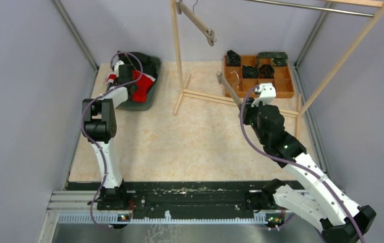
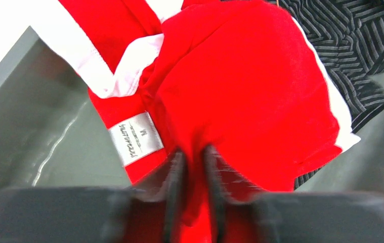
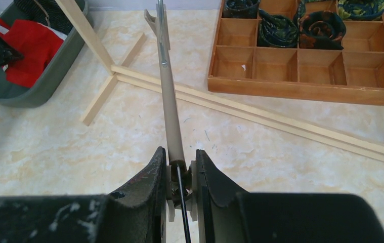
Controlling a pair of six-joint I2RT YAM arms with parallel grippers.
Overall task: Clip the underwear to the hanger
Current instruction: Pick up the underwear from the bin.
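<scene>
- Left wrist view: red underwear (image 2: 240, 86) with white trim, bunched in grey tray (image 2: 23, 131) at far-left corner of table, partly over black striped garment (image 2: 367, 40).
- Soft, light, floppy; likely to sag and fold once lifted; not fragile, probably not slippery.
- Best hold, as a judgement: white waistband edge near sewn label (image 2: 135, 137), leaving a flat hem free for the clip.
- Left gripper (image 2: 195, 167) pinched tight on a fold of the red cloth, jaws nearly meeting through it.
- Hanger (image 3: 169, 96): stiff, thin bar, clamped at its near end by right gripper (image 3: 180, 172), held tilted over the table toward the far-right side, well apart from tray.
- Clip at bar's far tip too small to tell whether open or closed.
- Beyond hanger: wooden rack base (image 3: 260, 114) lying across the table, then wooden compartment box (image 3: 301, 90) at far-right corner, rolled dark items in its back cells.
</scene>
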